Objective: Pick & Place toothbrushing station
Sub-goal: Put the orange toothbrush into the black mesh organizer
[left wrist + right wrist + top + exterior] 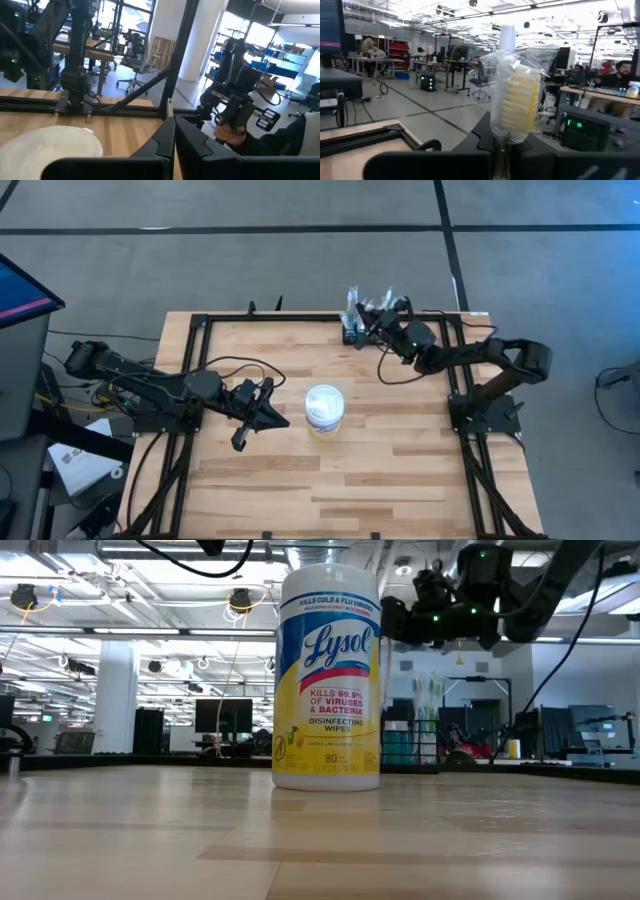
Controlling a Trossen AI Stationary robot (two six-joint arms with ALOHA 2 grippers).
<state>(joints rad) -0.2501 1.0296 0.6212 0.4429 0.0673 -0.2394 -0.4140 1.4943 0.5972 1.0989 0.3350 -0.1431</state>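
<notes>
Two arms work over one wooden worktop (400,470). One toothbrushing station (352,335), a small black rack, stands at the worktop's far edge, right under the right hand (372,317), which hovers over that edge. A plastic-wrapped toothbrush (517,95) with yellow bristles stands upright between the right hand's fingers, which seem closed on it, though the contact itself is hidden. One Lysol wipes tub (327,675) stands just beside the left hand (243,436), whose fingers (162,142) are pressed together and empty. Open worktop stretches on the near side of both hands.
</notes>
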